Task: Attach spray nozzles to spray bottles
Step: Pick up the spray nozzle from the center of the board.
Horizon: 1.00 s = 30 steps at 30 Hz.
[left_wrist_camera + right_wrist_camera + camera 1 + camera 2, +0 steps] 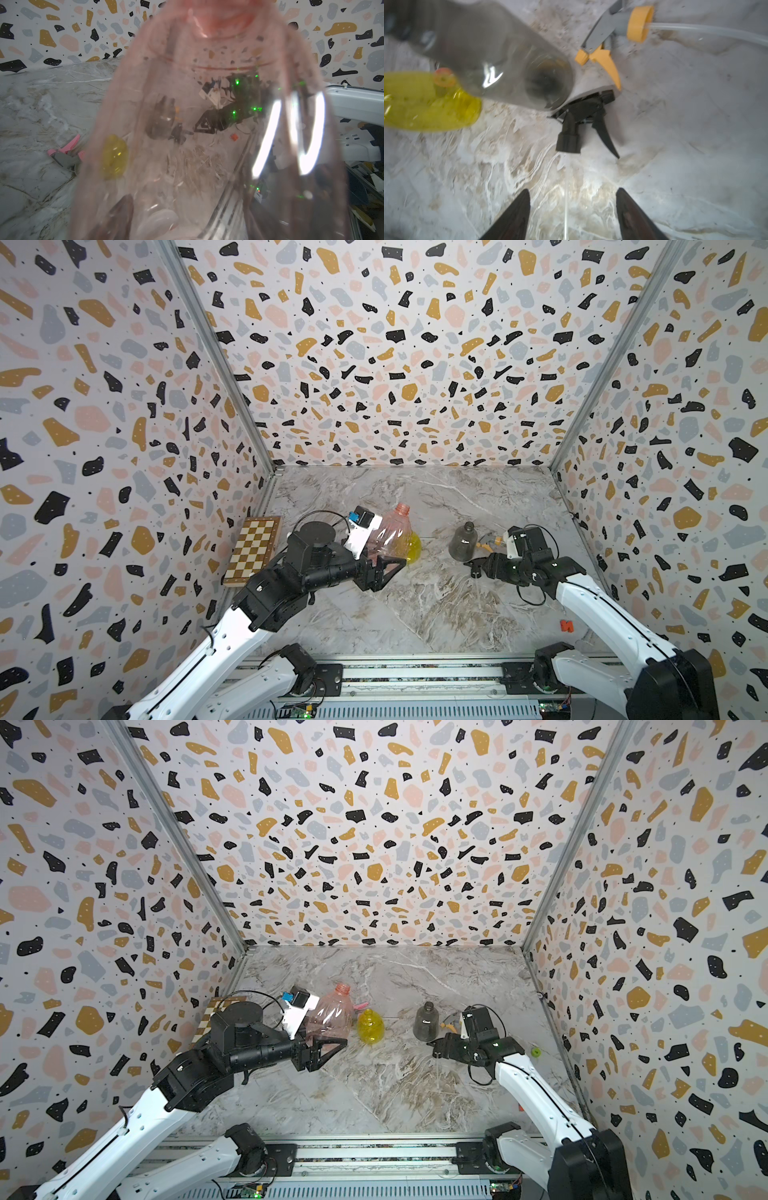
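1. Your left gripper (pixel 382 564) is clamped on the base of the pale pink translucent plastic bottle (pixel 395 533). It holds the bottle tilted above the grey marbled tabletop (pixel 415 614), left of centre, with the open neck towards the far wall.
2. Just right of it, the bright yellow round plastic bottle (pixel 370 1026) stands upright on the tabletop.
3. Just beyond the yellow bottle lies the grey sprayer head with a pink trigger (pixel 360 1006).
4. The smoky grey translucent bottle (pixel 463 542) stands upright right of centre. The grey sprayer head with an orange trigger (pixel 488 546) lies just to its right.
5. Your right gripper (pixel 573 192) sits low on the near side of the grey bottle, fingers apart and gripping nothing.
6. The all-black plastic sprayer head (pixel 581 122) lies just ahead of those fingers, beside the grey bottle's base. Its thin dip tube runs back between them.
7. A wooden chessboard (pixel 253 551) lies by the left wall.
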### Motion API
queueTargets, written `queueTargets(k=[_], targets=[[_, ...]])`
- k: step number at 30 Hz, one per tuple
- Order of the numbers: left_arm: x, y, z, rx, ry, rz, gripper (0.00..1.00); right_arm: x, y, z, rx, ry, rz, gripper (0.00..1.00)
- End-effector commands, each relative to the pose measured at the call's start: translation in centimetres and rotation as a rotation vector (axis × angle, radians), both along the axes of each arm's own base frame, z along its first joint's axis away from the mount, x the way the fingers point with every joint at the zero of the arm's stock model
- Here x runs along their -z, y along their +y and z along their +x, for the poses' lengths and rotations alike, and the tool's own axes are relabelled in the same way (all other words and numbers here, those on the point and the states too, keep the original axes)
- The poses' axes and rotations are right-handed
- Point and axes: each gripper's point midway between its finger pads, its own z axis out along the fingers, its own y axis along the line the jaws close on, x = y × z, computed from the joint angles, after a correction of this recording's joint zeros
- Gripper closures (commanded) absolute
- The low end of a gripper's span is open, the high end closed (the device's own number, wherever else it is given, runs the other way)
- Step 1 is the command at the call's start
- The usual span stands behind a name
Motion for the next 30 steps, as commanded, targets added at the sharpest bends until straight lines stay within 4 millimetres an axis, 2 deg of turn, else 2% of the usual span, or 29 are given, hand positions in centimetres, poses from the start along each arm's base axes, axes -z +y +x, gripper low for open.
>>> queueTargets(k=[1,5,11,17,20,23,27,30], targets=[[-0.5,0.0,0.0,-0.003,-0.023,-0.014,1.0,-1.1,-1.8,3.9,0.075,-0.079,-0.092,0.36],[-0.2,-0.2,-0.1,0.01,-0.013,-0.017,1.0,-0.5,-4.5,6.8,0.158,-0.081,-0.167,0.39],[-0.1,-0.2,-0.2,0.015,-0.01,-0.018,1.0,-0.6,-7.0,10.4,0.255,-0.087,-0.193,0.39],[0.0,-0.2,-0.3,0.016,-0.009,-0.019,1.0,1.5,-10.8,12.9,0.367,-0.02,-0.156,0.43],[0.0,-0.3,-0.3,0.018,-0.005,-0.021,1.0,3.4,-12.5,12.7,0.417,0.042,-0.139,0.49],[-0.1,-0.2,-0.4,0.021,-0.008,-0.025,1.0,4.7,-13.0,11.9,0.434,0.08,-0.132,0.53],[-0.4,-0.1,-0.6,0.023,-0.017,-0.033,1.0,6.0,-11.8,10.0,0.428,0.127,-0.085,0.58],[-0.7,0.0,-0.7,0.021,-0.024,-0.037,1.0,5.9,-10.2,8.5,0.396,0.137,-0.065,0.59]])
